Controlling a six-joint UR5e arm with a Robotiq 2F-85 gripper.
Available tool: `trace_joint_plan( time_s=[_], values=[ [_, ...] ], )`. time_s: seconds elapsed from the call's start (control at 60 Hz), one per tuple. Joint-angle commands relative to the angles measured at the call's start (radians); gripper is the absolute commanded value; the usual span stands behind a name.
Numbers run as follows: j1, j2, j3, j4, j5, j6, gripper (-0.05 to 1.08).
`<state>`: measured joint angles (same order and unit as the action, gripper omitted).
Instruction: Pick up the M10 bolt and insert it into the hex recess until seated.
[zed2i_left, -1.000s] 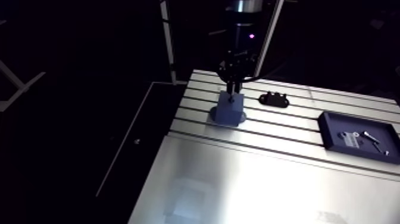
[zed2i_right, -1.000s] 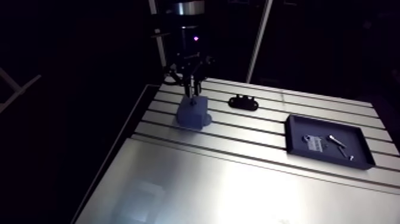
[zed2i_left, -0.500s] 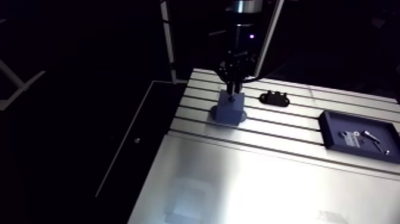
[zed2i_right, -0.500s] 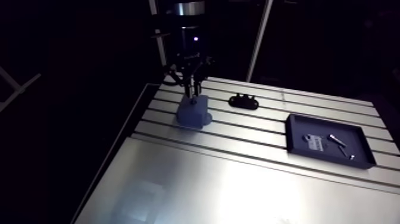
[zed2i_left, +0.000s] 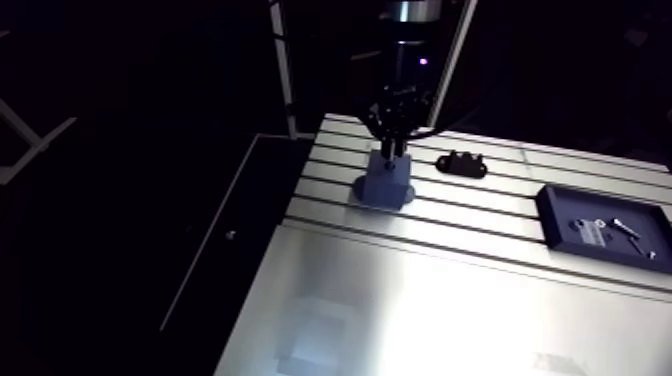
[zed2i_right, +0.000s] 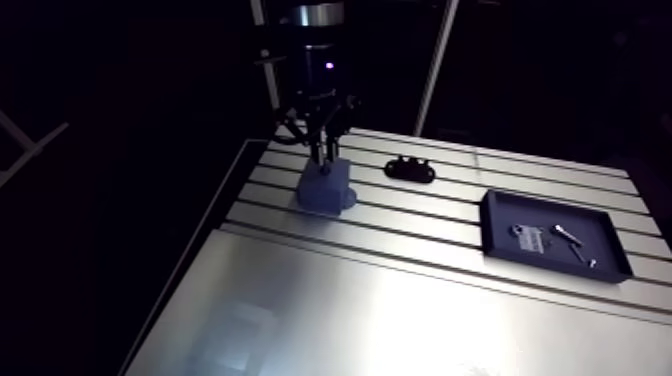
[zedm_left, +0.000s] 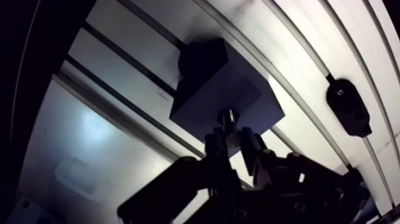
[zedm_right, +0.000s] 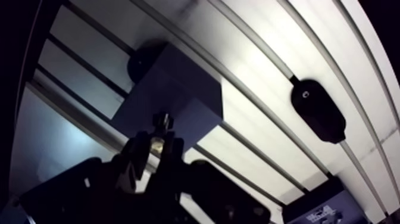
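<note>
- The gripper (zedm_left: 233, 142) pinches the bolt (zedm_left: 228, 117): its fingers are pressed on it, and one end pokes out past the fingertips.
- The bolt's long axis runs along the gripper's own and points down at the block (zedm_left: 202, 83), which lies just ahead of the fingertips.
- In the arm view the bolt end sits close over the block's top; contact cannot be told.
- The recess is lost in that dark top face.
- The likely next move is a straight push along that axis, with the hex squared to the recess.
</note>
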<state>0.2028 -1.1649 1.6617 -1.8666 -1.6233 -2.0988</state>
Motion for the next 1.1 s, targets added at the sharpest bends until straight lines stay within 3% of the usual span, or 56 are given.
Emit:
trace_joint_plan(
  time_s=[0.017, 0.717, 0.817, 0.85, 0.933, 1.033, 1.1],
  values=[
    [0.001, -0.001, 0.003, -0.001, -0.009, -0.002, 0.01],
    [-0.006, -0.011, -0.005, -0.032, -0.011, 0.048, 0.01],
    [-0.008, -0.014, -0.010, -0.029, -0.021, 0.106, 0.01],
    [-0.008, -0.021, -0.010, -0.027, -0.032, 0.152, 0.01],
    [-0.008, -0.035, -0.012, -0.023, -0.035, 0.213, 0.01],
    [-0.009, -0.053, -0.021, -0.013, -0.034, 0.316, 0.11],
    [-0.010, -0.067, -0.024, 0.001, -0.033, 0.416, 0.31]
  ],
)
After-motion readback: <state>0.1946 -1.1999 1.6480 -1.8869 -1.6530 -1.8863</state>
